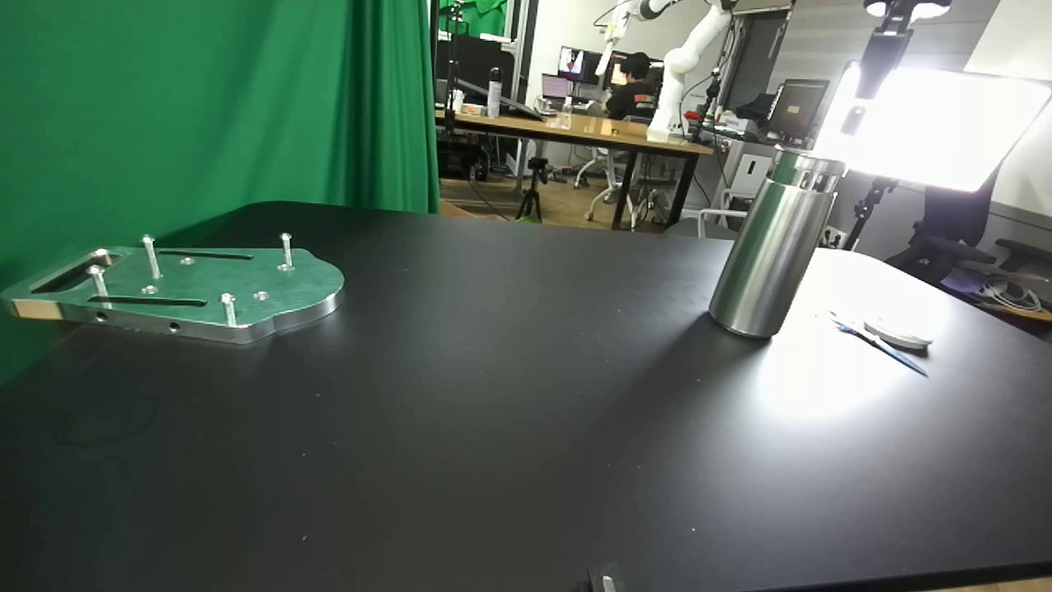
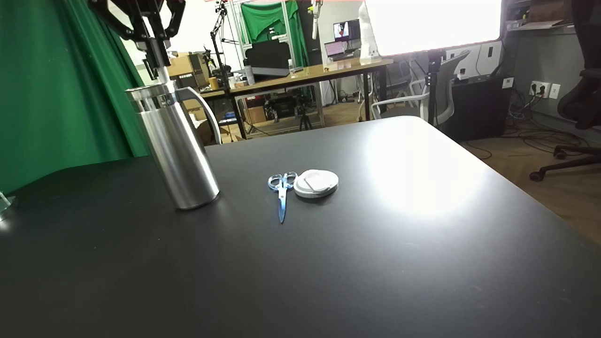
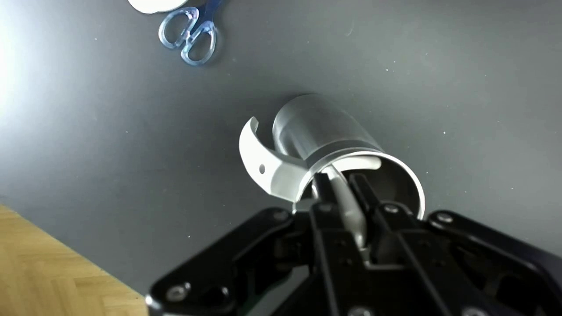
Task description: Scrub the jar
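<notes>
The claw (image 3: 342, 181) clasps a stick (image 3: 347, 202) reaching into the jar (image 2: 177, 152), at nine o'clock from the scissors (image 2: 282, 193) in an exterior view. The stick seems in place; next needs letting go.

Wide passage between metal plate (image 1: 185, 284) and jar (image 1: 768, 259); obstacles beyond: scissors (image 2: 281, 191), white disc (image 2: 316, 183)

Both exterior views look from low above black tabletop (image 1: 493, 411), facing across it toward same desk (image 1: 592, 131); jar (image 1: 768, 263) shared, scissors (image 2: 282, 199) too, nearer in an exterior view
Wrist view looks steeply down, close, past gripper (image 3: 342, 177) onto jar's mouth; scissors at upper edge, shared with both
</notes>
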Controlling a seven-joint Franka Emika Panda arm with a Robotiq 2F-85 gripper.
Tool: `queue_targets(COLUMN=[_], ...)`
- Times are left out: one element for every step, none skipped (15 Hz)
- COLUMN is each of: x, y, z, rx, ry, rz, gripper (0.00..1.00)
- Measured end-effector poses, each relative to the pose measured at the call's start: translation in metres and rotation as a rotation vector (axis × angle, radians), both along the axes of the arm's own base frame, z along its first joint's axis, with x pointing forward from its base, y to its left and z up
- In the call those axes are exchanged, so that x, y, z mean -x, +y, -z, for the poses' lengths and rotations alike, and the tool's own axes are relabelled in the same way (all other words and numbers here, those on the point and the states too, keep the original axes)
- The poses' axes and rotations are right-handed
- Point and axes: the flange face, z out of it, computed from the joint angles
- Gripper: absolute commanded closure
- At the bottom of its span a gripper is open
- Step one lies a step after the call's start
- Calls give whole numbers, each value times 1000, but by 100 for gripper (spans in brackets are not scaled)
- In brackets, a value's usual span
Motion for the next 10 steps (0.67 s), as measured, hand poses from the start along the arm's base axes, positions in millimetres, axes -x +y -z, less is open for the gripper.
queue_targets(x=[0, -1, -1, -1, -1, 0, 2, 4, 7, 10], y=[0, 1, 2, 4, 5, 7, 8, 9, 10, 10], z=[-1, -3, -6, -10, -17, -26, -35, -46, -56, -66], rx=[0, 1, 1, 1, 3, 4, 6, 7, 7, 8], ry=[-2, -5, -9, -17, -29, -43, -59, -75, -88, -100], rz=[0, -2, -4, -7, -10, -13, -15, -17, -20, -22], gripper=[96, 96, 96, 96, 96, 96, 96, 96, 96, 96])
